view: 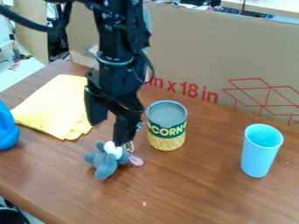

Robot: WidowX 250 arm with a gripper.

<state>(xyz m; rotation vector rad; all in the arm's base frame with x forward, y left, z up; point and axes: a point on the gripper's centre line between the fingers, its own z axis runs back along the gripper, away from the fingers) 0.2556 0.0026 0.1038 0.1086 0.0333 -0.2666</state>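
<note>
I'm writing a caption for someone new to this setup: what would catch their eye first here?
The eye lands first on the black robot gripper, hanging down left of centre, right at a small grey plush toy with white and pink parts. Next come the bright yellow folded cloth at the left and the light blue plastic cup standing at the right of the brown wooden table.

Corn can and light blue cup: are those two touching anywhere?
Apart. The camera view shows a wide stretch of wooden tabletop between the corn can and the light blue cup.
</note>
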